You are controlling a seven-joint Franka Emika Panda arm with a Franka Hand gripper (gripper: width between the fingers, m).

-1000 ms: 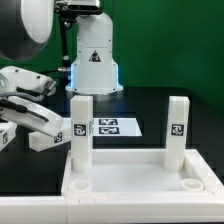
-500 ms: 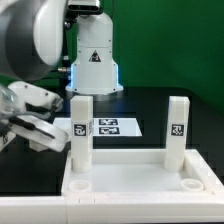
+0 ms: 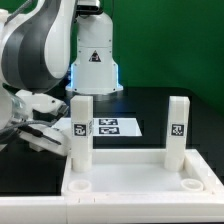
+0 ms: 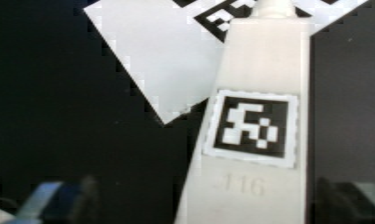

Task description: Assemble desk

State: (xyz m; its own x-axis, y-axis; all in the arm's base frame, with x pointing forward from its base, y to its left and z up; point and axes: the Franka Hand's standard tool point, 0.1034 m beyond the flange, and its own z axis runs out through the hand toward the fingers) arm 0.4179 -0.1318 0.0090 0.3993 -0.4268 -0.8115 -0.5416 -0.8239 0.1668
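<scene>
A wide, rectangular, rimmed tabletop (image 3: 125, 172) of white plastic lay across the lower part of the exterior view, on the black table (image 3: 190, 105). Two blocky square white legs stood upright in its far corners, the left leg (image 3: 80, 110) toward the exterior view's left and the right leg (image 3: 178, 112) toward its right. Each bore a black-and-white square tag facing the camera. The two near corner sockets (image 3: 80, 186) showed as open round holes. Beyond the tabletop, between the legs, the thin flat white marker board (image 3: 115, 126) lay on the table in front of the white robot base (image 3: 95, 55) with its triangle mark. The arm's two-finger gripper (image 3: 45, 128) hung at mid-left of the frame, just beside the left leg. In the wrist view another leg (image 4: 255, 60) filled the middle, its tag sharp. The gripper (image 4: 198, 200) was spread wide, with blurred fingertips (image 4: 45, 200) on either side, dark gaps between them and the leg, and nothing clasped. The marker board (image 4: 157, 55) showed beyond.
</scene>
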